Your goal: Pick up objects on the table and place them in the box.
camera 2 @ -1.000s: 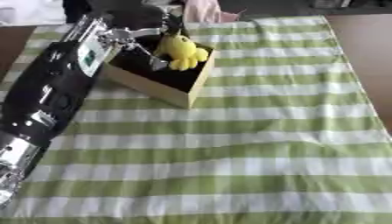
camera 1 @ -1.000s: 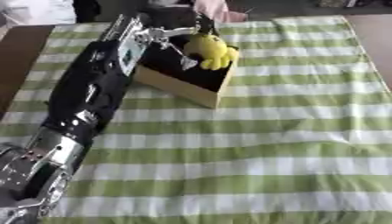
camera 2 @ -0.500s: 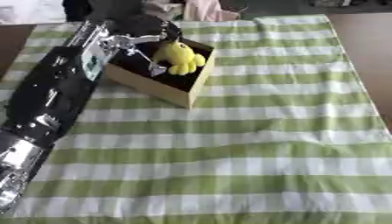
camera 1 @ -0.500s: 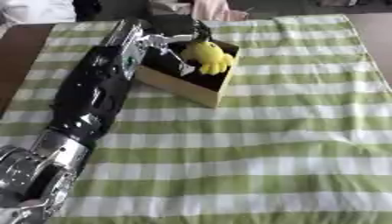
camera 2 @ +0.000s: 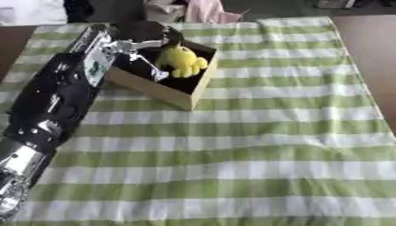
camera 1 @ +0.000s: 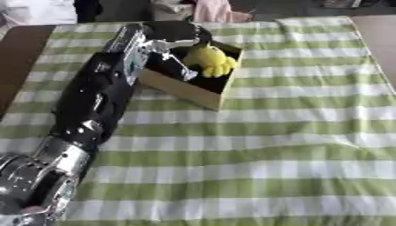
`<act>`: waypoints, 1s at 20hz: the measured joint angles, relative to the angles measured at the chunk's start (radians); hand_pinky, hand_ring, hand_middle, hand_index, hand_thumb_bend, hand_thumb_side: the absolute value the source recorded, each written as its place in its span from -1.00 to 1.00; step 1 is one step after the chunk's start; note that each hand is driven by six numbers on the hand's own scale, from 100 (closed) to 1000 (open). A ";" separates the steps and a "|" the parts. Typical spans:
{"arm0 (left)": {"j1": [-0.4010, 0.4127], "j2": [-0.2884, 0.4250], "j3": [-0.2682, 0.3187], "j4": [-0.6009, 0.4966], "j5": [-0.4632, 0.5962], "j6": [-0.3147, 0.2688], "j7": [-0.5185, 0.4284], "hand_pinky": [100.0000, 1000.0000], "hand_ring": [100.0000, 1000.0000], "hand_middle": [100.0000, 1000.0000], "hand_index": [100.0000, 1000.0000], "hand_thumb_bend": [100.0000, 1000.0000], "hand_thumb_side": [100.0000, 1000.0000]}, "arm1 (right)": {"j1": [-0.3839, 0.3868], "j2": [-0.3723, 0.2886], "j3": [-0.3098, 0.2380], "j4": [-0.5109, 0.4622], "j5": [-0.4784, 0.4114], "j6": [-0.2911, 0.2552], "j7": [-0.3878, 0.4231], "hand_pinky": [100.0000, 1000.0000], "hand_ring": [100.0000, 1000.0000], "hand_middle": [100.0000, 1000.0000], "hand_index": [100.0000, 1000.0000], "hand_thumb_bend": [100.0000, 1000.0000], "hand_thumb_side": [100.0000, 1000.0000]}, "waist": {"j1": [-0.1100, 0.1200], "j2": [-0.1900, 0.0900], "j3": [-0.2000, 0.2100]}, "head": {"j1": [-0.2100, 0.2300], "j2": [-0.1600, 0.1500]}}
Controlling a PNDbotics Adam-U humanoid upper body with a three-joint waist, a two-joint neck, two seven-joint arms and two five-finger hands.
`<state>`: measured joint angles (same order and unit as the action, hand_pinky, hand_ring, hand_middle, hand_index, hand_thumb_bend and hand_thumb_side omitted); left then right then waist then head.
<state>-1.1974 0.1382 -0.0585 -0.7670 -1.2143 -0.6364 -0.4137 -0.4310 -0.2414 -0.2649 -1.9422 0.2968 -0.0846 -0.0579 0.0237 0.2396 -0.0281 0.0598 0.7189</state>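
Yellow soft toy (camera 1: 209, 59) lies in the box (camera 1: 185, 88), just left of centre toward the back of the table.
The left hand (camera 1: 169, 44) reaches over the box, fingers spread beside the toy; green checked cloth (camera 1: 271, 145) beneath.

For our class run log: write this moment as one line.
left hand: open, over box | yellow toy: inside box | right hand: not in view | cloth: green checked

The checked tablecloth (camera 1: 271, 145) was viewed downward from head height by both eyes, nearly the same scene being shared.
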 measured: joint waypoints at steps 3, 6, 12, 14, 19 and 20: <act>0.001 0.000 0.000 -0.012 -0.027 0.017 -0.003 0.60 0.78 0.67 0.84 -1.00 -0.21 | 0.000 0.001 0.000 0.000 0.000 0.000 0.000 0.17 0.34 0.43 0.48 -1.00 0.50 | 0.000 0.000 -0.001 | 0.000 0.000; 0.002 0.000 0.000 -0.022 -0.070 0.016 -0.001 0.68 0.86 0.73 0.88 -0.72 0.12 | 0.001 0.007 0.000 -0.001 0.000 0.001 0.001 0.17 0.34 0.43 0.48 -1.00 0.50 | 0.000 0.000 -0.001 | 0.000 0.000; 0.003 -0.008 0.005 -0.038 -0.136 0.025 0.039 0.70 0.90 0.77 0.91 -0.58 0.12 | 0.006 0.008 0.000 -0.003 -0.002 0.001 0.001 0.17 0.34 0.43 0.48 -1.00 0.50 | 0.000 -0.002 -0.001 | 0.000 0.000; 0.003 -0.008 0.006 -0.042 -0.149 0.027 0.048 0.73 0.93 0.79 0.92 -0.49 0.13 | 0.008 0.008 0.000 -0.003 -0.005 0.001 0.001 0.16 0.34 0.43 0.48 -1.00 0.50 | -0.001 -0.002 -0.001 | 0.000 0.000; 0.004 -0.008 0.008 -0.044 -0.187 0.029 0.059 0.70 0.91 0.77 0.92 -0.49 0.11 | 0.009 0.009 0.000 -0.003 -0.009 0.001 0.002 0.16 0.34 0.43 0.48 -1.00 0.50 | -0.001 -0.002 -0.001 | -0.001 0.000; 0.005 -0.008 0.011 -0.045 -0.189 0.030 0.064 0.69 0.91 0.77 0.91 -0.51 0.10 | 0.009 0.010 0.000 -0.003 -0.009 0.002 0.003 0.16 0.34 0.43 0.48 -1.00 0.50 | -0.001 -0.002 -0.001 | -0.001 0.000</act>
<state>-1.1919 0.1301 -0.0480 -0.8124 -1.4038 -0.6069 -0.3498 -0.4221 -0.2316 -0.2649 -1.9448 0.2873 -0.0829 -0.0553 0.0231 0.2374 -0.0288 0.0588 0.7191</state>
